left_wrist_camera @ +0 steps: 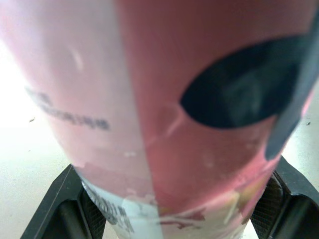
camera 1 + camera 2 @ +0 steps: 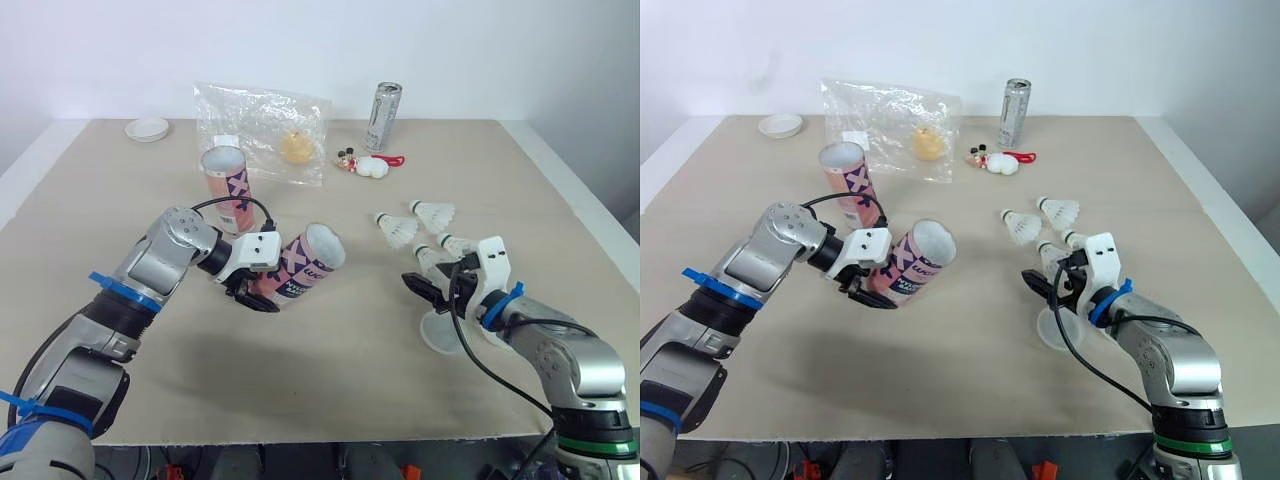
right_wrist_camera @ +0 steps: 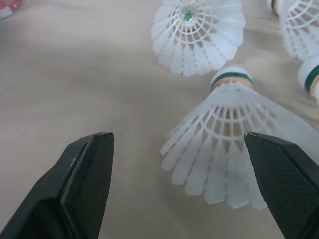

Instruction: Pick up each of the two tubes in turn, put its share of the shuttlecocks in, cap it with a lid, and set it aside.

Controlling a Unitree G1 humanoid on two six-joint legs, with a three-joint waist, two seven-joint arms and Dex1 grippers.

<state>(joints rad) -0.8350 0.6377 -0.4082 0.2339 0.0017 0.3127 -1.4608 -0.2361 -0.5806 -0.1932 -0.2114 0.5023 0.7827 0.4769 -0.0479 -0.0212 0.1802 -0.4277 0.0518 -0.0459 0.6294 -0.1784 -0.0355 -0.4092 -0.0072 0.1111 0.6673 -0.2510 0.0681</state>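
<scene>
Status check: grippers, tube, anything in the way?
Left gripper shut on tilted tube, mouth open. Right gripper open over one shuttlecock, not gripped. Nothing lies between them.

A crinkled clear plastic bag (image 2: 262,130) holding 1 yellow lump (image 2: 295,147) lies near the table's (image 2: 560,200) far edge. Just beside it is a red-and-white toy (image 2: 362,163), with 1 upright silver can (image 2: 383,117) behind.

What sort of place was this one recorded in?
Probably a robotics lab bench: bare beige tabletop against a plain white wall, with staged props: pink cardboard tubes, white plastic shuttlecocks, a silver drink can.
</scene>
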